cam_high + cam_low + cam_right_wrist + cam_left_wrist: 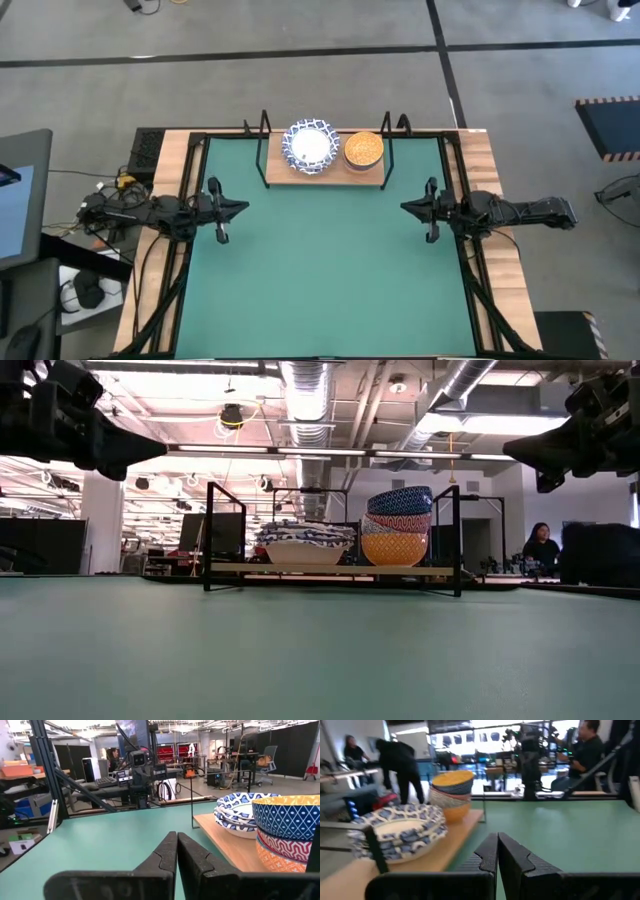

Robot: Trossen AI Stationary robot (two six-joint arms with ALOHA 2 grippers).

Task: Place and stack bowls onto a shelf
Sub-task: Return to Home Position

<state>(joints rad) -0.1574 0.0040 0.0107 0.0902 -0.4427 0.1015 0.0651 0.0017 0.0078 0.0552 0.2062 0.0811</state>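
The shelf (325,172), a light-wood board with black wire ends, stands at the far middle of the green mat. On it rest two stacks of bowls. The white ones with blue lattice rims (310,147) (305,545) (400,830) (237,812) are on the left. The smaller coloured ones (363,150) (398,525) (451,795) (287,830), with the blue-patterned bowl on top, are on the right. My left gripper (243,208) (497,840) hovers shut over the mat's left side, pointing level toward the right. My right gripper (404,208) (177,839) hovers shut over the right side, facing it. Neither holds anything.
The green mat (320,280) stretches bare between the two arms and toward the near edge. The shelf's black wire end supports (263,140) (386,140) stand up beside the stacks. People (540,550) (400,762) are in the room beyond the table.
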